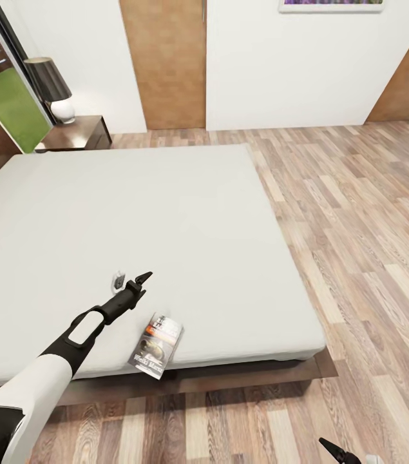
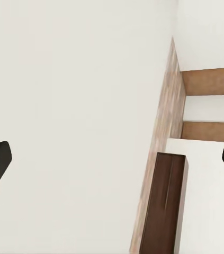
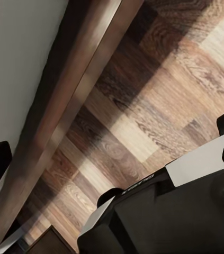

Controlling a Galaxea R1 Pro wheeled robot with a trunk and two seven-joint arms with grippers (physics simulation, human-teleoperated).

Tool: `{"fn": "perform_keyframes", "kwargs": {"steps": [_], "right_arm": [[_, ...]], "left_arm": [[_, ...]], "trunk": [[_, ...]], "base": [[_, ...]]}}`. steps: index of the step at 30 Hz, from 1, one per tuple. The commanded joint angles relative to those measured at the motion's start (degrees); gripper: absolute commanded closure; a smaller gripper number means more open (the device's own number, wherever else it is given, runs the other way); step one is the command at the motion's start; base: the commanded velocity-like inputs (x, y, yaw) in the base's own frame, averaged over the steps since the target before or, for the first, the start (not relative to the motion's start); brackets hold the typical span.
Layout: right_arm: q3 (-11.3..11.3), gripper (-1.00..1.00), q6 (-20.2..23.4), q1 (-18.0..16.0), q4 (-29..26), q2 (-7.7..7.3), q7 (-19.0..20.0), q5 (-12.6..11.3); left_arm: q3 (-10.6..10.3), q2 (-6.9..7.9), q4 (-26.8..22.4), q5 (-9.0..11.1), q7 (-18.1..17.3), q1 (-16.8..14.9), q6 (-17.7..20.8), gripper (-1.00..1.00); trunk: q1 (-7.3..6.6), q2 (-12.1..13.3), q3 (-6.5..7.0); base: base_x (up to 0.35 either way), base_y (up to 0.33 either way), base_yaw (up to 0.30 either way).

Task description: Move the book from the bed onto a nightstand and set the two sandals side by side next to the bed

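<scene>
Head view: small dark orange-banded paperback book [image 1: 158,345] overhangs the off-white mattress's [image 1: 165,212] near edge. It lies just right of the black left gripper [image 1: 136,281], nearer arm, fingers spread wide and empty; long axis runs toward me.

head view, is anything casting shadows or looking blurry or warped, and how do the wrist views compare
Head view: soft even light, a dark shadow under the bed edge, the left gripper shadowing the mattress faintly, the book lettering smeared, walls tilted by wide-angle distortion. Left wrist view: mattress washed out, featureless white. Right wrist view: floor grain sharp, banded with shadow beside the frame.

book [image 1: 158,345] cover with white lettering, too blurred to read, perhaps a title
</scene>
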Motion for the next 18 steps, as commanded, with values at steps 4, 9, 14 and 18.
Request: {"fn": "perform_keyframes", "kwargs": {"steps": [4,9,14,18], "right_arm": [[-0.33,-1.00,0.58,-0.02,0.00,-0.01,0.17,-0.09],[-0.33,-1.00,0.58,-0.02,0.00,-0.01,0.17,-0.11],[-0.33,-1.00,0.58,-0.02,0.00,0.01,0.17,-0.11],[-0.33,-1.00,0.58,-0.02,0.00,0.00,0.12,-0.08]], "left_arm": [[-0.31,0.04,0.02,0.56,-0.09,-0.03,0.25,-1.00],[-0.31,0.05,0.02,0.56,-0.09,-0.05,0.27,-1.00],[-0.32,0.04,-0.02,0.56,-0.12,-0.04,0.22,-1.00],[-0.34,0.04,-0.09,0.56,-0.16,-0.04,0.19,-1.00]], "trunk": [[-0.88,1.59,0.69],[-1.98,3.60,1.59],[-3.08,5.60,2.48],[-3.96,7.21,3.20]], "base": [[0.000,0.000,0.000],[0.000,0.000,0.000],[0.000,0.000,0.000],[0.000,0.000,0.000]]}}
